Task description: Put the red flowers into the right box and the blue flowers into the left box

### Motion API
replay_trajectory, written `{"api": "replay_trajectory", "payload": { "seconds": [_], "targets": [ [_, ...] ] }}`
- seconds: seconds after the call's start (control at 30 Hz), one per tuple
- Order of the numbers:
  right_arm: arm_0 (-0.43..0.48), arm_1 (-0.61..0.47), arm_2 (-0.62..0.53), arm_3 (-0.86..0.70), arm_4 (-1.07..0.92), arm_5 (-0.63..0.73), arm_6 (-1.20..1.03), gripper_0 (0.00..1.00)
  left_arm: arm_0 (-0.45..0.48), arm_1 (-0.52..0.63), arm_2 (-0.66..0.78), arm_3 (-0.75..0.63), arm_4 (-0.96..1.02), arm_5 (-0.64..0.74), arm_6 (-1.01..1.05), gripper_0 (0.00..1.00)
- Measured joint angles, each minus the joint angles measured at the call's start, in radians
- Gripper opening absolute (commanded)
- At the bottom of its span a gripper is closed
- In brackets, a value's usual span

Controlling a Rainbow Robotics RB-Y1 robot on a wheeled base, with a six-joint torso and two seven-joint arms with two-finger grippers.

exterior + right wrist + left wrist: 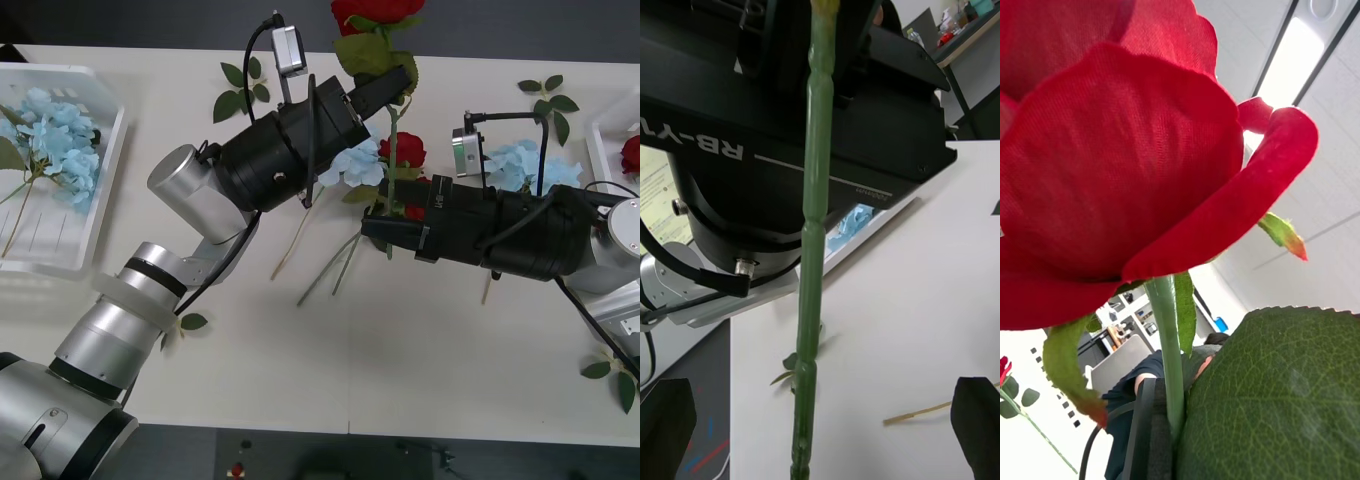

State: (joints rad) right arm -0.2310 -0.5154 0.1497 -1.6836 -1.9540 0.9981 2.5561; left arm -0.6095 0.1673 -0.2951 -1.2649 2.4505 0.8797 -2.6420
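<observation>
My left gripper [402, 84] is shut on a red flower [375, 12] and holds it upright over the table's far middle. Seen from the left wrist, its red head [1112, 150] looms over the stem [1169, 352] and a big leaf [1277, 397]. Lower on that stem [811, 247] my right gripper [824, 394] stands open, black fingers [976, 420] on either side; from the front it [385, 226] sits just under the left one. More red flowers [402, 150] and blue flowers [355, 165] lie beneath. Blue flowers [55, 140] lie in the left box [105, 190]. A red flower [630, 155] lies in the right box [603, 135].
Another blue flower [525, 165] lies on the table behind my right arm. Loose leaf sprigs lie at the far left middle [245, 90], far right [548, 95], near right [612, 375] and beside my left arm [190, 322]. Bare stems [330, 270] trail toward the table's middle.
</observation>
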Motion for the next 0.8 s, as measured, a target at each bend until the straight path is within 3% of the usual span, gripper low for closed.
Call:
{"api": "replay_trajectory", "payload": {
  "seconds": [0.03, 0.07, 0.13, 0.73, 0.8],
  "targets": [
    [0.000, 0.000, 0.004, 0.000, -0.009, -0.011, 0.000, 0.72, 0.000, 0.000, 0.000, 0.000, -0.001, -0.002, 0.000, 0.00],
    [0.000, 0.000, 0.011, 0.000, -0.019, -0.028, 0.000, 0.62, 0.000, 0.000, 0.000, 0.000, -0.002, -0.005, 0.000, 0.00],
    [0.000, 0.000, 0.031, 0.000, -0.036, -0.053, 0.000, 0.00, 0.000, 0.000, 0.000, 0.000, -0.002, -0.006, 0.000, 0.00],
    [0.000, 0.000, 0.059, 0.000, -0.039, -0.060, 0.000, 0.00, 0.000, 0.000, 0.000, 0.000, -0.002, -0.009, 0.000, 0.01],
    [0.000, 0.000, 0.059, 0.000, -0.039, -0.060, 0.000, 0.00, 0.000, 0.000, 0.000, 0.000, -0.002, -0.010, 0.000, 0.13]
  ]
}}
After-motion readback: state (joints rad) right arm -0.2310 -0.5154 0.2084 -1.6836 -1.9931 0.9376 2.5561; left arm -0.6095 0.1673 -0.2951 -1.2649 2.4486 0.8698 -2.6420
